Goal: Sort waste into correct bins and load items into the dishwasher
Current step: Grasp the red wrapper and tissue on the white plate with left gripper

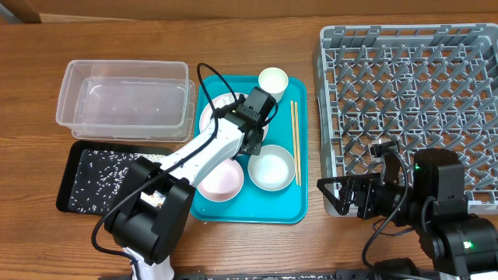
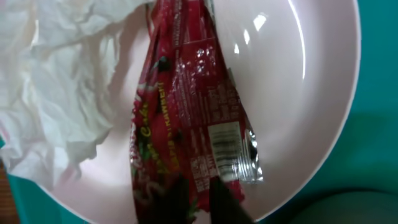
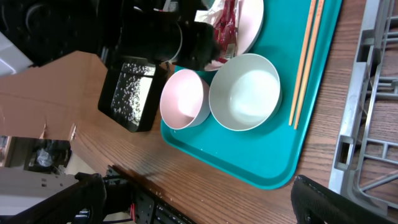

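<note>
My left gripper (image 2: 202,199) is down on the large white plate (image 2: 298,93), its two dark fingers closed on the lower end of the red-and-white sauce packet (image 2: 193,106). The crumpled white tissue (image 2: 56,93) lies on the same plate beside the packet. From overhead the left gripper (image 1: 247,128) is over the plate (image 1: 212,117) on the teal tray (image 1: 257,208). The white bowl (image 1: 271,168), pinkish dish (image 1: 222,179), small cup (image 1: 272,80) and chopsticks (image 1: 295,140) are on that tray. My right gripper (image 1: 342,194) is open and empty, raised beside the grey dish rack (image 1: 412,93).
The clear tub (image 1: 124,101) stands at the left. The black tray (image 1: 101,179) in front of it holds scattered white grains. The rack fills the right side. In the right wrist view the bowl (image 3: 245,93) and chopsticks (image 3: 306,62) lie near the tray's edge.
</note>
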